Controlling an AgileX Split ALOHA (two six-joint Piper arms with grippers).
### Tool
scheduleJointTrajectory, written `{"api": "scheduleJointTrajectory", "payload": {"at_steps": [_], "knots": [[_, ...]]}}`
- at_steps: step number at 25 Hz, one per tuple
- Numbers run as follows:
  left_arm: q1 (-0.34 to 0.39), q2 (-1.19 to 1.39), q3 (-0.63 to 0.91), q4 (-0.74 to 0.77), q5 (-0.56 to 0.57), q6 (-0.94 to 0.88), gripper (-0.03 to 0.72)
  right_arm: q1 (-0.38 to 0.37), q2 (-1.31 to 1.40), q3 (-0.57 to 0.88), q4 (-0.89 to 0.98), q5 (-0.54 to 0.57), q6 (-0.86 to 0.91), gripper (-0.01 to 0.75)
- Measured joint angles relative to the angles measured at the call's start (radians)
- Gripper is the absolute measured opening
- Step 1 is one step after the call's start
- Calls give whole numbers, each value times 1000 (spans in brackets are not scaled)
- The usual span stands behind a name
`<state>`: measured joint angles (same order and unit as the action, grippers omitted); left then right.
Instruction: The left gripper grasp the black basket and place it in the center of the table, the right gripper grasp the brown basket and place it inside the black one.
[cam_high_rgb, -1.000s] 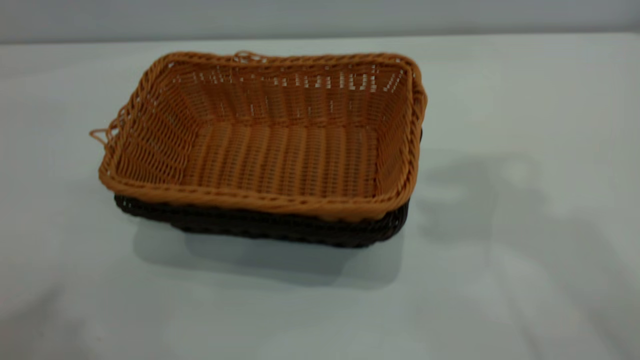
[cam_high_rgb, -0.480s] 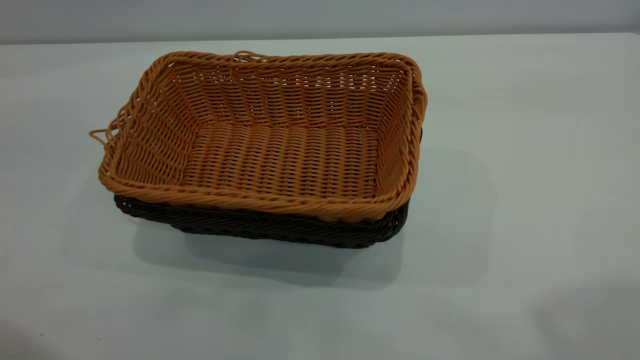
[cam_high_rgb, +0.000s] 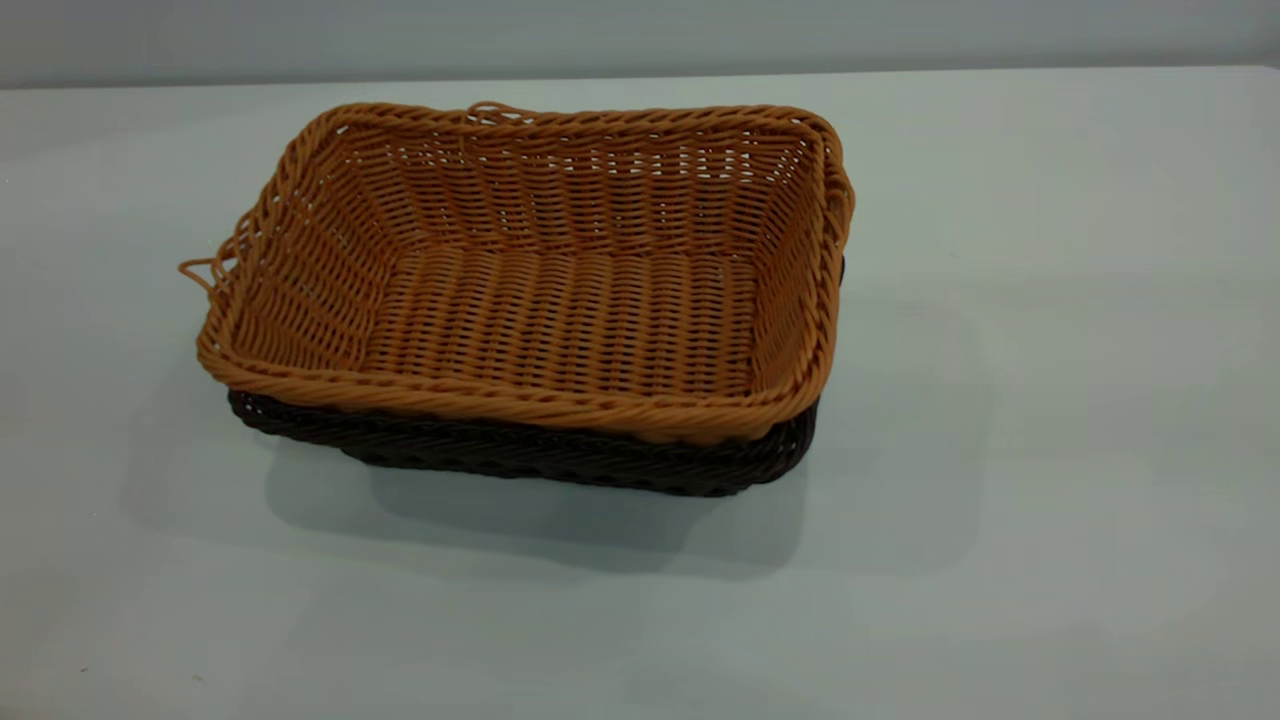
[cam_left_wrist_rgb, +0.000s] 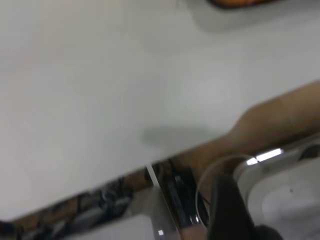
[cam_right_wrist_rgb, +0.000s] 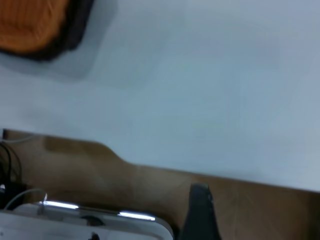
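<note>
Exterior view shows the brown basket (cam_high_rgb: 560, 300), an orange-tan rectangular wicker tray with flared sides and a braided rim, nested inside the black basket (cam_high_rgb: 540, 455); only the dark basket's rim and near wall show, as a band beneath the brown rim along the near side and at the right corner; the brown basket sits upright, with a small loop handle sticking out at its left end and another at its far rim; the pair stands on the white table (cam_high_rgb: 1050, 420), a little left of the middle of the view and towards the far side, casting a soft shadow on the near side; neither arm appears in this view. Left wrist view looks past the table's edge, with a sliver of the baskets well apart from the camera; right wrist view shows the baskets far off too; each claw shows only one finger, so I cannot tell whether they are released or clenched.
</note>
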<state>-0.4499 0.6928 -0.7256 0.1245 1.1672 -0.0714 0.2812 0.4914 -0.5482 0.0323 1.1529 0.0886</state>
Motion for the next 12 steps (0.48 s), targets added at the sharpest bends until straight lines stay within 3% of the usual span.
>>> {"api": "scheduleJointTrajectory", "payload": {"at_steps": [6, 12], "knots": [[0, -76, 180, -20, -5, -59, 388, 0, -106, 81, -2, -32, -12, 503], [0, -172, 232, -45, -57, -68, 388, 0, -116, 86, 1, -33, -14, 503]]}}
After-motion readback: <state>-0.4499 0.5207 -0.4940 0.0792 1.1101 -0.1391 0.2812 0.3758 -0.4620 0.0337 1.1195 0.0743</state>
